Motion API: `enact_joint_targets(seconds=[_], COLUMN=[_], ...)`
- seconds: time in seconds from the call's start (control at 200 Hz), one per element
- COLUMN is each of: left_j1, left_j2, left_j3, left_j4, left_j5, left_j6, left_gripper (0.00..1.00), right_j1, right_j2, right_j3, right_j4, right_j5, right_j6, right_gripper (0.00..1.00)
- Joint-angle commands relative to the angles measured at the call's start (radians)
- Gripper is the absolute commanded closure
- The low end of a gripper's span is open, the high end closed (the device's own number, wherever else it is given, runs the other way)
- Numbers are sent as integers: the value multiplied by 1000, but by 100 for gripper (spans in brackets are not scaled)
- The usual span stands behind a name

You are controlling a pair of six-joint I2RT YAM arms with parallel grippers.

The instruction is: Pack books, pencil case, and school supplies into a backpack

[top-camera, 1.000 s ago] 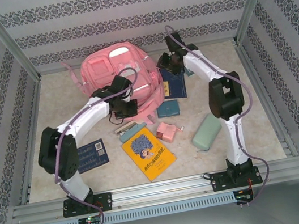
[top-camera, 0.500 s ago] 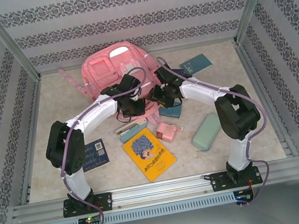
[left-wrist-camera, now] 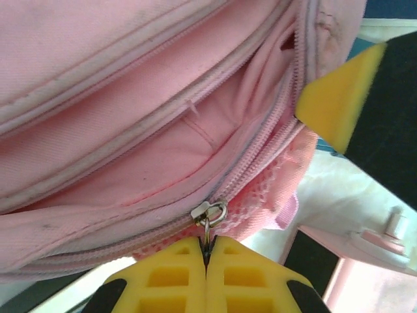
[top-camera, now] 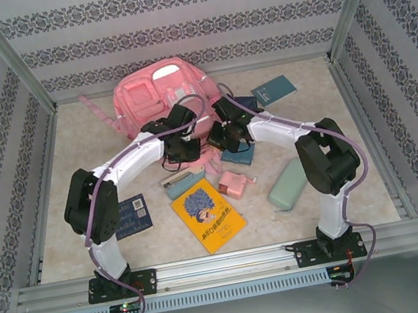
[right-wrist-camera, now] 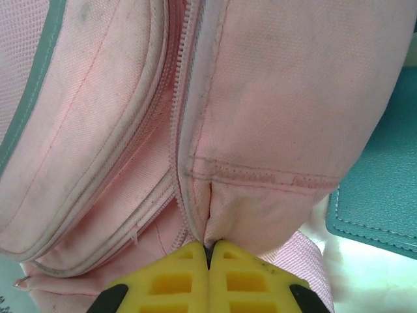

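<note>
The large pink fabric backpack (top-camera: 152, 94) lies at far centre. The left gripper (left-wrist-camera: 207, 251) pinches its metal zipper pull (left-wrist-camera: 208, 214), jaws closed; the right gripper (right-wrist-camera: 208, 251) is clamped tight on its fabric edge.

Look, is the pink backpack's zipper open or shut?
Open, at least partly. On the backpack, the zipper teeth gape apart past the slider, showing pink lining inside.

Table (top-camera: 364, 122) carries backpack (top-camera: 143, 97); books (top-camera: 207, 219); school supplies (top-camera: 234, 183).
</note>
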Motion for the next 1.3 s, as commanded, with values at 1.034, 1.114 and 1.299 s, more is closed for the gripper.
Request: enact_joint_targets(seconds=[1.034,1.114,1.299], left_j1=[70,32,-3], left_j2=[32,48,65], left_j3=[121,137,128], left_j4=[-26,-23,-24], left_j5=[185,185,180], left_j6=[84,81,87], left_gripper=[100,100,100], right_j1=[5,5,9], right_j2=[-93,-107,-78], right_j3=[3,-41,-73], right_j4=[3,12,55], right_j5=[-22,0,4], right_j6=[33,68,128], right_gripper=[48,47,47])
